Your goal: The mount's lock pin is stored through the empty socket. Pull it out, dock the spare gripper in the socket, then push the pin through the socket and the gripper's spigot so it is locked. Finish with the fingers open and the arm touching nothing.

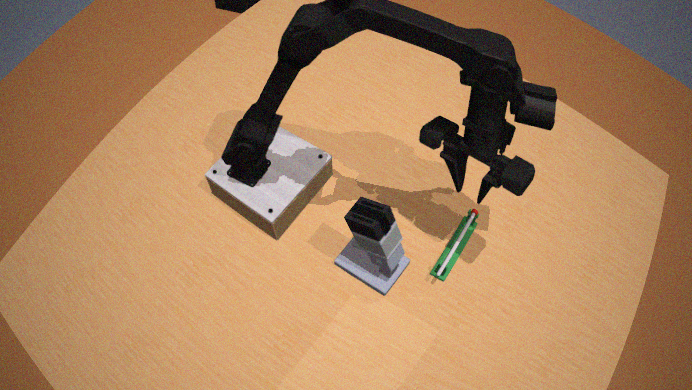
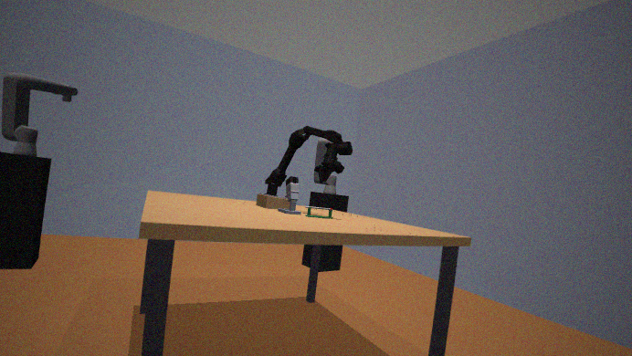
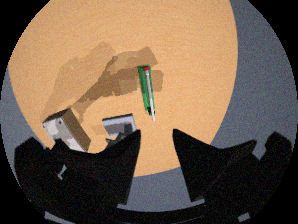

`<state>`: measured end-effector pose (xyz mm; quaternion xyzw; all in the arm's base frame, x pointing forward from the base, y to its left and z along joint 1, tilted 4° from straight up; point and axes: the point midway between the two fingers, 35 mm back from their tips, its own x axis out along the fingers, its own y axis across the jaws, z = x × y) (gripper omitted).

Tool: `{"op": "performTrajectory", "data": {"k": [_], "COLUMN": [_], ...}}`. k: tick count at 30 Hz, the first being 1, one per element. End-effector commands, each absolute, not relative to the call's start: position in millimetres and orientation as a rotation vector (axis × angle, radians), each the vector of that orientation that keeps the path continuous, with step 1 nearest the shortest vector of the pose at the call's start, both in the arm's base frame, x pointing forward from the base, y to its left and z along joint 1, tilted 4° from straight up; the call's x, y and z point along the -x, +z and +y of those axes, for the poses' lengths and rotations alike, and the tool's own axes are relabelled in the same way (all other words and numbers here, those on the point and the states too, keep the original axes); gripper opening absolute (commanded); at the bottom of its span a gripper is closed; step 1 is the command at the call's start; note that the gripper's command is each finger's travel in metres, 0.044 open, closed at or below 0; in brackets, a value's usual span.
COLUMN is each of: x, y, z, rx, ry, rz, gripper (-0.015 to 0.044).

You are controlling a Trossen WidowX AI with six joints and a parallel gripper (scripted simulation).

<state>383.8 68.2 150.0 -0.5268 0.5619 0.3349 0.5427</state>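
A white pin (image 1: pixel 456 245) (image 2: pixel 318 208) (image 3: pixel 149 90) with a red end (image 1: pixel 475 212) (image 3: pixel 146 68) lies along the top of a green two-post holder (image 1: pixel 452 261) (image 2: pixel 320 216) (image 3: pixel 142 80). A grey column (image 1: pixel 392 240) with a slotted black top (image 1: pixel 372 217) stands upright on a blue-grey base plate (image 1: pixel 365 275) (image 2: pixel 289 211) (image 3: pixel 117 121). Which part is the socket and which the spare gripper I cannot tell. My gripper (image 1: pixel 469 196) (image 3: pixel 156 132) is partly open and empty, pointing down above the table near the red end, touching nothing.
My arm's mounting block (image 1: pixel 300 190) (image 3: pixel 75 130) stands behind and left of the column in the top view. The column is between this block and the green holder. The tabletop (image 2: pixel 205 212) ends beyond the holder. Other robots on black stands are in the background.
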Motion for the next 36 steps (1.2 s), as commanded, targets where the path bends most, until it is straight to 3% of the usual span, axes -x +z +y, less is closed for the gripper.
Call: {"op": "performTrajectory", "data": {"k": [1,36], "x": [-401,-405], "y": [120,29], "z": [51,59], "rx": [1.268,1.268], "ry": [1.027,1.028], "rz": [1.381,1.381], "gripper": [0.0180,0.0180]}}
